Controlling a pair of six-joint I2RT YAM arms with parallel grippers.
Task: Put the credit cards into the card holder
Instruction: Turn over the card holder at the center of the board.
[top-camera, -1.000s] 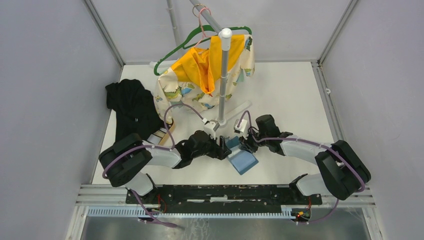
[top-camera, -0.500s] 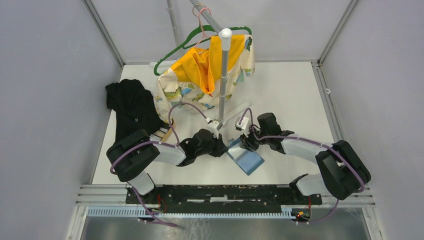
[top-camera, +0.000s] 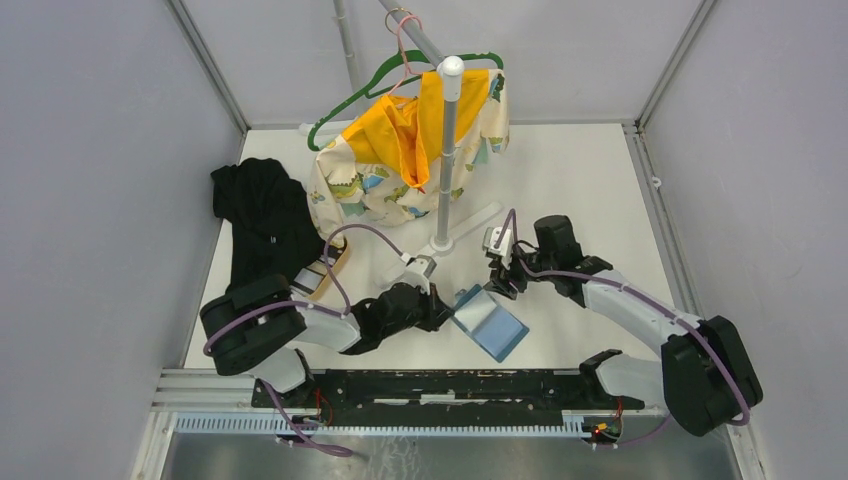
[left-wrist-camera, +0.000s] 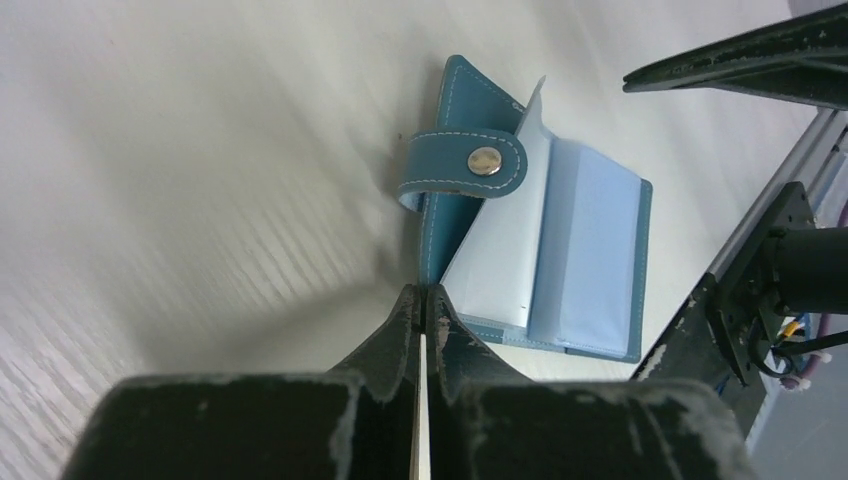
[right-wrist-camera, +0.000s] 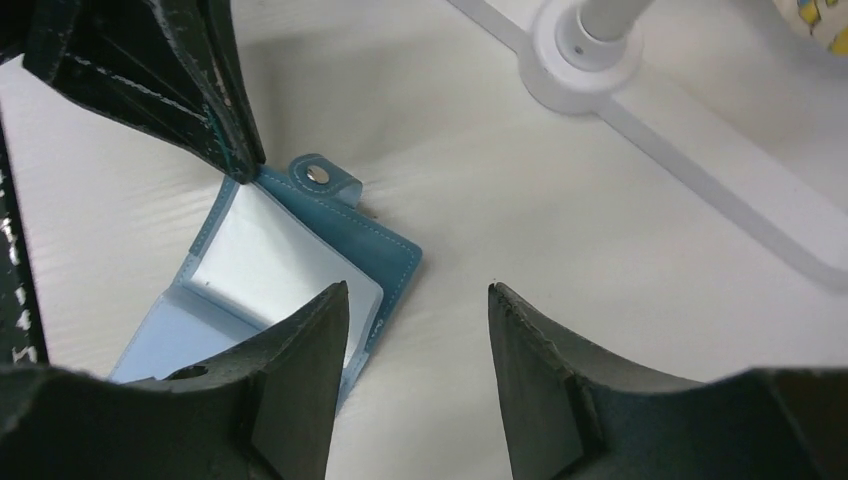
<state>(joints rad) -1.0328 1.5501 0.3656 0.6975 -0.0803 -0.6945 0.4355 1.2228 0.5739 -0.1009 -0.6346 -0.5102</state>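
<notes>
The card holder (left-wrist-camera: 590, 250) lies open on the bench (left-wrist-camera: 150, 150) between the arms, pale sleeves up; it looks light, limp and apt to slide, so a stitched cover edge is the place to pinch, not the flimsy sleeves. The left fingers (left-wrist-camera: 400, 340), wide a second ago, are now pressed together at one corner of it, whether nipping the cover I cannot tell. The right fingers (right-wrist-camera: 300, 390) stand apart and empty, drawn back from the holder; the credit cards (top-camera: 316, 272) lie well off left.
</notes>
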